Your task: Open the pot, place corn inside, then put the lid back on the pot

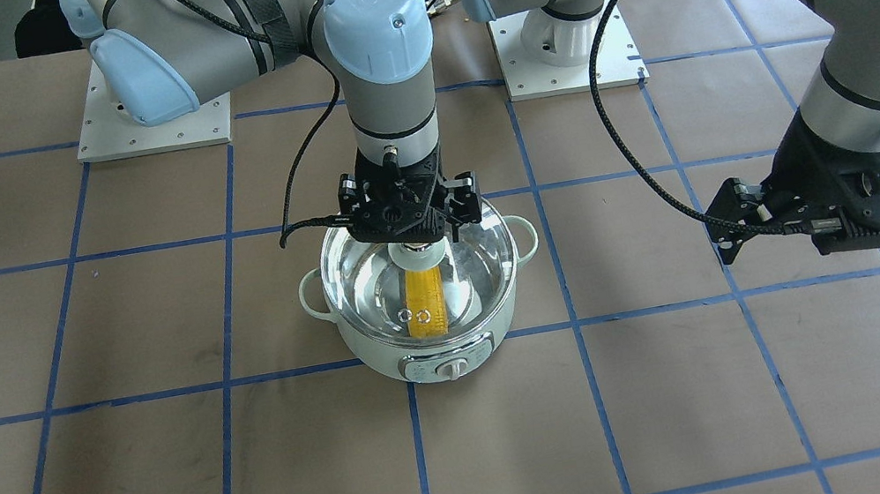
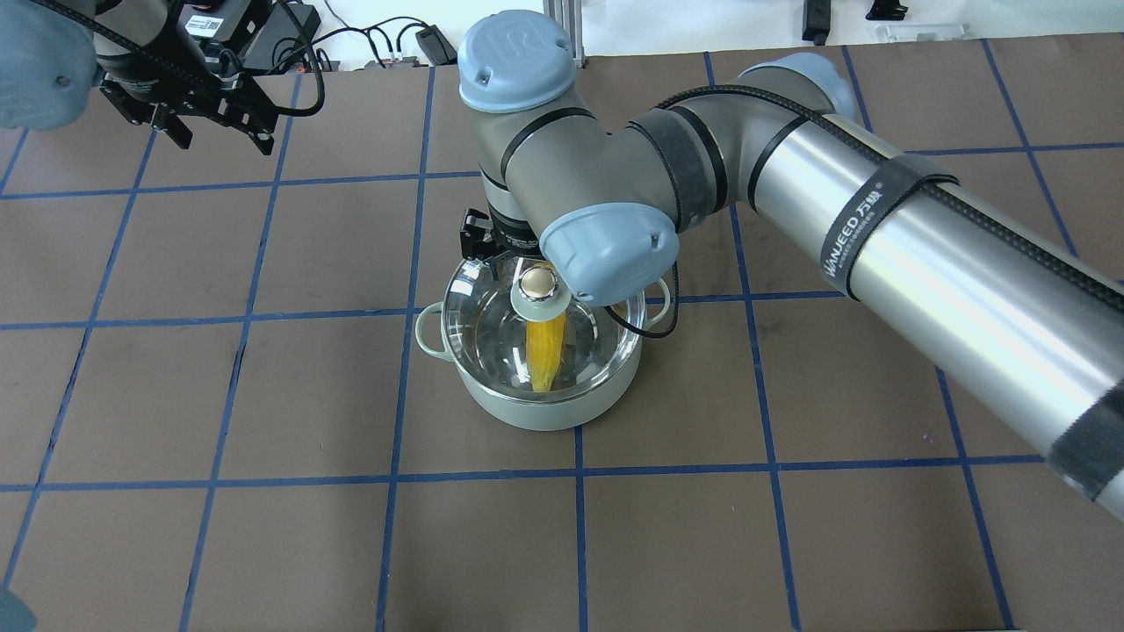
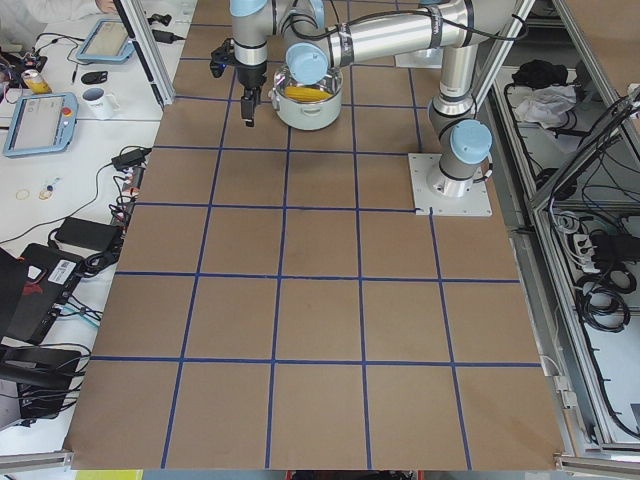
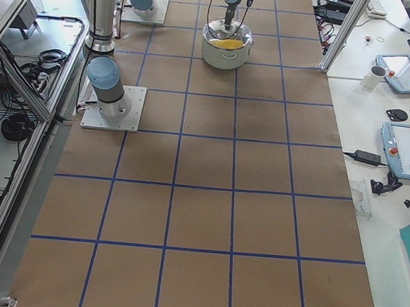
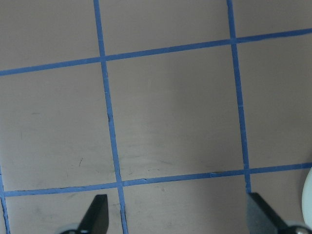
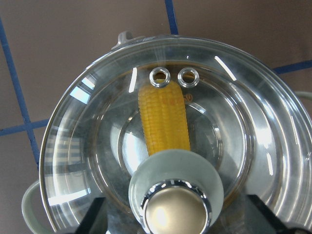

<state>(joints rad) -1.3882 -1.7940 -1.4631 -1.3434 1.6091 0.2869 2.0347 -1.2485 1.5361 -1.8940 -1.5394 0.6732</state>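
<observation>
The corn (image 6: 163, 119) lies inside the pot (image 1: 368, 353) and the glass lid (image 6: 87, 126) sits on top. The right pincer (image 6: 178, 217) is spread wide around the knob (image 2: 537, 283), not squeezing it. The left pincer (image 5: 178, 214) is spread too, empty, above the worktop (image 5: 170, 122). The job looks nearly done.
</observation>
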